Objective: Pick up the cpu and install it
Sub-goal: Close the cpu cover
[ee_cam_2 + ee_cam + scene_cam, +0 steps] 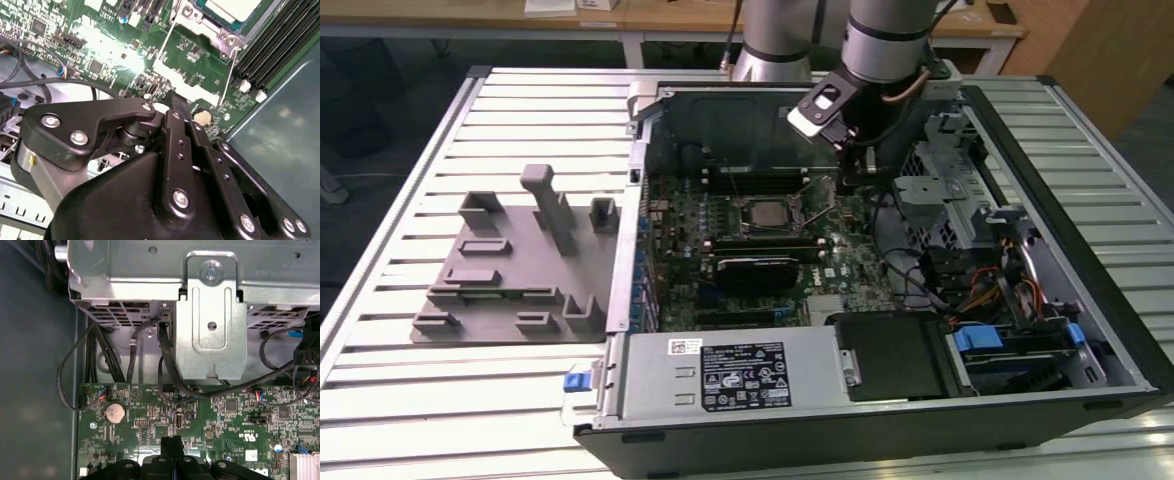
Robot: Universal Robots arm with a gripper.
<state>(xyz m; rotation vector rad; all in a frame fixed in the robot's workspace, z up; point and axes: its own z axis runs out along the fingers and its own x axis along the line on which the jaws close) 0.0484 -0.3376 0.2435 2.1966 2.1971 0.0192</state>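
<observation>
On the slatted table [400, 150] lies an open computer case [854, 445] with its side panel off. A grey fixture tray [507, 270] sits beside it, toward the exterior view's left. Inside the case the green motherboard [841, 265] faces up. 1 robot arm [887, 35] reaches down into the case from the far side. Its gripper [854, 182] hangs over the board just beside the processor socket [742, 214], toward the exterior view's right, and as far as can be seen it does not touch the socket. In both wrist views the 2 fingers [167, 446] sit pressed together with nothing between them. The cpu [766, 212] lies flat inside the socket, silver top up. The second wrist view shows its pale top [234, 7] framed by the metal retaining bracket [200, 25]. A coin cell [114, 412] sits on the board near the fingertips.

Assessment: pick-up and placement appear complete, since the chip is in the socket and the gripper is empty. Whether the bracket is latched down over the chip cannot be determined.
</observation>
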